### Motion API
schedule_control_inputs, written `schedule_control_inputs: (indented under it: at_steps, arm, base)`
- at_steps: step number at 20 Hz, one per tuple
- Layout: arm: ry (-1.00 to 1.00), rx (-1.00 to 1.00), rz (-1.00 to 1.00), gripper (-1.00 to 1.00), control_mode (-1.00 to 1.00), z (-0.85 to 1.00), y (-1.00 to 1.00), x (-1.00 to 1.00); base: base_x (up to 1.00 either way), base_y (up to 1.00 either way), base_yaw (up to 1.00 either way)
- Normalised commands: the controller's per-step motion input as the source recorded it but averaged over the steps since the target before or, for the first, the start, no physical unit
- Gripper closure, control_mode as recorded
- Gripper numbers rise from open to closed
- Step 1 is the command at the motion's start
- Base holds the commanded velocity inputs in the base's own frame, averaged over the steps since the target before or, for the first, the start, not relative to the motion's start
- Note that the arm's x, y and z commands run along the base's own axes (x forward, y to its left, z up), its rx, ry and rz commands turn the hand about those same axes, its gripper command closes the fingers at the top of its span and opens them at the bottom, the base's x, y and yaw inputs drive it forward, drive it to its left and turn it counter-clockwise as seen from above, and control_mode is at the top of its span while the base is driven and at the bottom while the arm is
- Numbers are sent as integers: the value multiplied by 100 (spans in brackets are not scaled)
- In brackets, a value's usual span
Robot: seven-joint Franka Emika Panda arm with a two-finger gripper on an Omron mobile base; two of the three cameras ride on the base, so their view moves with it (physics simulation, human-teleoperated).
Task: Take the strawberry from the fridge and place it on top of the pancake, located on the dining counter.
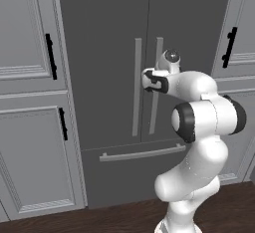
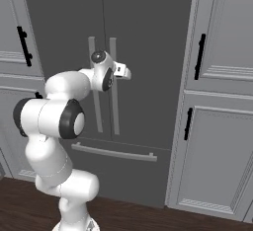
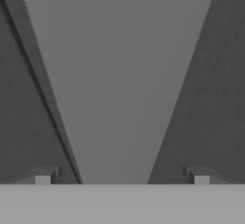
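The fridge (image 1: 104,53) stands in front of me, tall and dark grey, with both doors shut. My gripper (image 1: 148,81) is up against the right door's long vertical bar handle (image 1: 158,112). From the other side, the gripper (image 2: 124,71) reaches across that same handle (image 2: 114,111). In the hand view the pale grey handle (image 3: 119,74) runs up between my fingertips (image 3: 45,175), and the jaws stand wide apart on either side of it, open. The strawberry is hidden behind the shut doors. The pancake and the dining counter are out of view.
Light grey panelled cabinets with black handles flank the fridge on the left (image 1: 30,77) and on the right (image 2: 222,101). A horizontal bar handle (image 1: 142,153) crosses the fridge's bottom drawer. Dark wood floor (image 1: 99,217) lies below.
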Motion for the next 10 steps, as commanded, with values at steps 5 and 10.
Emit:
schedule_control_inputs:
  at_steps: [5, 10]
  arm:
    - [-2, 0, 2, -100, -100, -34, -3, 52]
    - [0, 0, 1, 100, -100, -39, -1, 68]
  base:
    - [0, 0, 0]
    - [0, 0, 0]
